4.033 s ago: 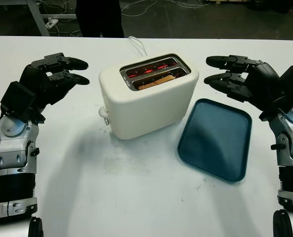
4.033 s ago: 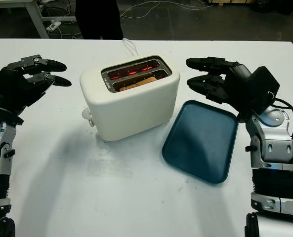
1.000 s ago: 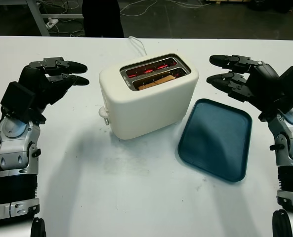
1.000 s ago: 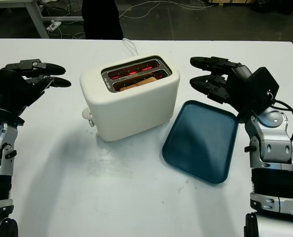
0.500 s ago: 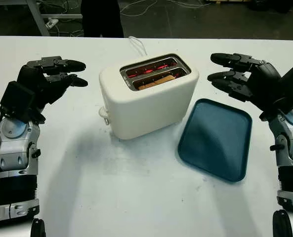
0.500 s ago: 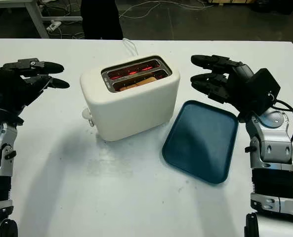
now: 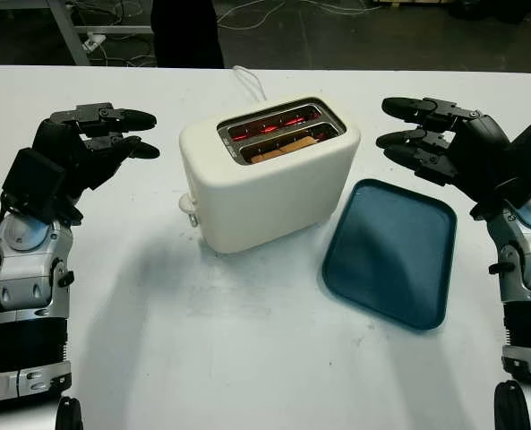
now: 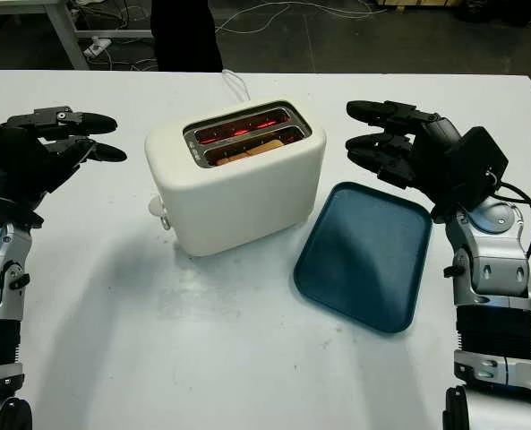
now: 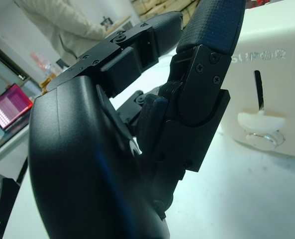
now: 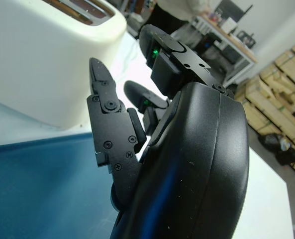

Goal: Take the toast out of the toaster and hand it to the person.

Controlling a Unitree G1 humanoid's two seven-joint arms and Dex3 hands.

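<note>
The left hand [image 7: 86, 143] hangs over the white table [image 7: 247, 349] well to the left of the toaster [image 7: 269, 175], holding nothing, its black jointed fingers [image 7: 126, 116] reaching toward the toaster's side without touching it. The left wrist view adds what the head views hide: the toaster's end face with a vertical slot and a pale rounded lever knob [image 9: 256, 122] low in it, faint embossed lettering above, and a person in a light top [image 9: 62, 25] standing beyond the table.

The toaster is a smooth cream box with rounded corners, its long axis running from near left to far right. Two metal-rimmed slots lie along that axis; both glow red inside. The toast [image 7: 283, 150] sits down in the nearer slot, a tan strip whose top edge reaches about to the rim, lying lengthwise with the slot. A white cord [image 7: 250, 82] leaves the back of the toaster toward the far table edge.

Just right of the toaster lies a dark teal tray [image 7: 390, 255], a flat rounded rectangle with a low rim, set askew.

The right hand [image 7: 435, 143] hovers above the tray's far corner, open and holding nothing, fingertips toward the toaster. The right wrist view shows the toaster's wall and the tray's glossy floor [image 10: 38, 184] beneath the fingers. A person's dark legs [image 7: 189, 31] stand past the far edge.
</note>
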